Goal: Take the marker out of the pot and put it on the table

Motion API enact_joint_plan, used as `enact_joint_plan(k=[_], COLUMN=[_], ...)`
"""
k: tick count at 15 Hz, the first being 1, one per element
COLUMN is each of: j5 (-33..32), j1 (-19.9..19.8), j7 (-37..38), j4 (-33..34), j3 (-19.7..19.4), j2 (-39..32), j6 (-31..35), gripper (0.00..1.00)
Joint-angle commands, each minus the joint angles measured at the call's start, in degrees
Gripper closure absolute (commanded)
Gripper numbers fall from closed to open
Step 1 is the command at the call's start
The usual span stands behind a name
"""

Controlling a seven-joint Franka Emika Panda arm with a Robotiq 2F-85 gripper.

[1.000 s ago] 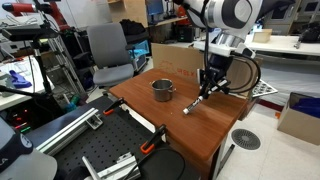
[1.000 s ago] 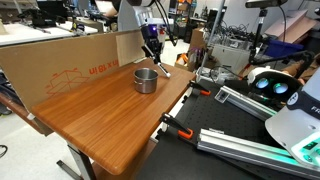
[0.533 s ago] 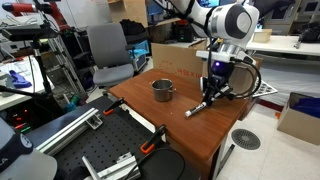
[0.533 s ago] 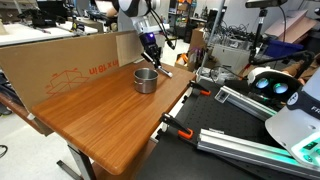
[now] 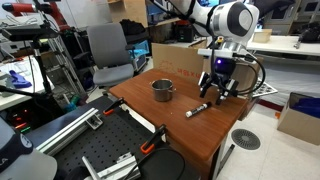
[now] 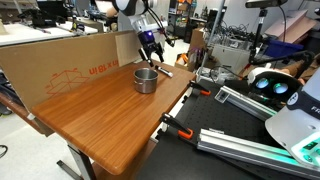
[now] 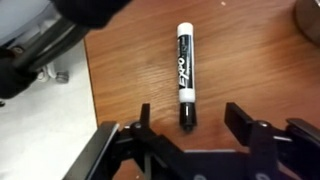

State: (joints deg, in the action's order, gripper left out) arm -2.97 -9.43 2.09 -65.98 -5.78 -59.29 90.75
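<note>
The marker (image 7: 184,72) lies flat on the reddish-brown table (image 7: 250,60), its whitish end pointing away from the wrist camera. My gripper (image 7: 190,120) is open just above it. The marker's dark tip sits between the fingers (image 7: 240,118) and touches neither. In both exterior views the gripper (image 5: 214,88) (image 6: 152,52) hangs a little over the marker (image 5: 198,108) (image 6: 164,72) near the table's (image 5: 205,128) (image 6: 100,115) edge. The silver pot (image 5: 162,90) (image 6: 146,79) stands beside it, apart from the gripper. I cannot see into the pot.
A cardboard panel (image 5: 176,58) (image 6: 70,65) stands along the table's far side. An office chair (image 5: 108,50) sits behind. A black perforated bench with clamps (image 5: 110,150) (image 6: 240,135) adjoins the table. In the wrist view the table edge (image 7: 88,90) runs left of the marker.
The gripper has opened and let go of the marker, which hung tilted from it a second ago and now lies flat on the table. The gripper has sunk slightly.
</note>
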Motion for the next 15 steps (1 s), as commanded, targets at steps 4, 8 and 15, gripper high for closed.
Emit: enact_joint_plan(k=[4, 8, 15], j5=[-1.0, -0.9, -1.8], j1=[0.4, 0.4, 1.1], j7=[-3.0, -6.3, -12.5], j4=[1.1, -4.4, -21.7], j3=[0.2, 0.8, 1.8], j2=[0.8, 5.8, 22.0], j6=[-1.2, 3.5, 16.4], gripper=[0.0, 0.0, 0.0])
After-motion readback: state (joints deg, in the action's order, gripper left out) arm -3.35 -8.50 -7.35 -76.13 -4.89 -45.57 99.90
